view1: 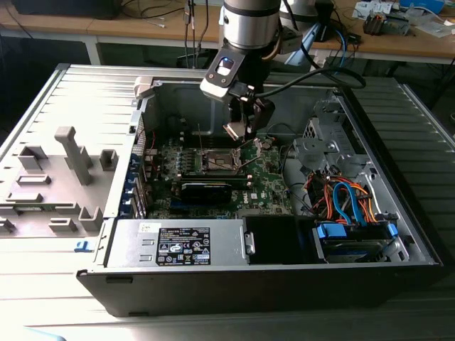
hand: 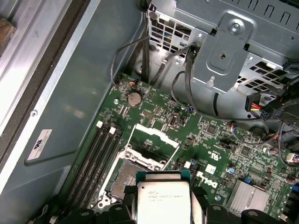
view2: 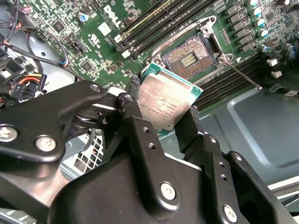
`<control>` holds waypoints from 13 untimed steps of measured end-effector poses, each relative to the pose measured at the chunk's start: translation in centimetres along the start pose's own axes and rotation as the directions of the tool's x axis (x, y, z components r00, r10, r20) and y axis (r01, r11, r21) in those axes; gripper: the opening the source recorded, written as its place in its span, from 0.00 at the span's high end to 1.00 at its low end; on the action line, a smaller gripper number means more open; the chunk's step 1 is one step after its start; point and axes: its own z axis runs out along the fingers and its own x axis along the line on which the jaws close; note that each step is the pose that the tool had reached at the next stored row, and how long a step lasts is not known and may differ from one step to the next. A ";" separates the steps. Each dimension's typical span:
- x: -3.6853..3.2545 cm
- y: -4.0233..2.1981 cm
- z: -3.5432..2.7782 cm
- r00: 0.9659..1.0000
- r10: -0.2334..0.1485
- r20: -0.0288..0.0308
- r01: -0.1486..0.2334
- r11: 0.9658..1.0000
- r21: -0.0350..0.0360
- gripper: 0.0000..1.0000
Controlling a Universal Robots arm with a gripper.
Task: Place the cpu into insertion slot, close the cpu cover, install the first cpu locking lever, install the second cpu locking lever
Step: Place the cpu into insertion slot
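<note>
My tool (view1: 242, 131) hangs in the upper centre of the exterior view, inside the open computer case (view1: 398, 142). It is clamped on the cpu (view2: 161, 95), with the black fingers (view2: 133, 88) pressing two opposite edges of the chip. The cpu is a flat square with a dull, scuffed silvery lid on a thin green carrier. It is held in the air, clear of the board.

The relation that matters is chip to insertion slot (view1: 222, 162). In the exterior view the slot lies lower than the tool and a little toward the exterior view's left, so the chip is not over it yet. In the second wrist view the insertion slot (view2: 187, 57) sits just beyond the chip's far edge, a dark square bed of fine contacts inside a shiny metal rim.

The cpu cover (hand: 158, 134), a thin bright frame with a big window, stands swung open beside the socket. A slim lever rod (view2: 243, 77) juts out to one side. The green motherboard (view2: 93, 42) surrounds it all.
</note>
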 end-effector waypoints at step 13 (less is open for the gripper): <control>0.00 0.00 0.09 0.999 0.037 0.002 -0.037 0.999 0.000 0.45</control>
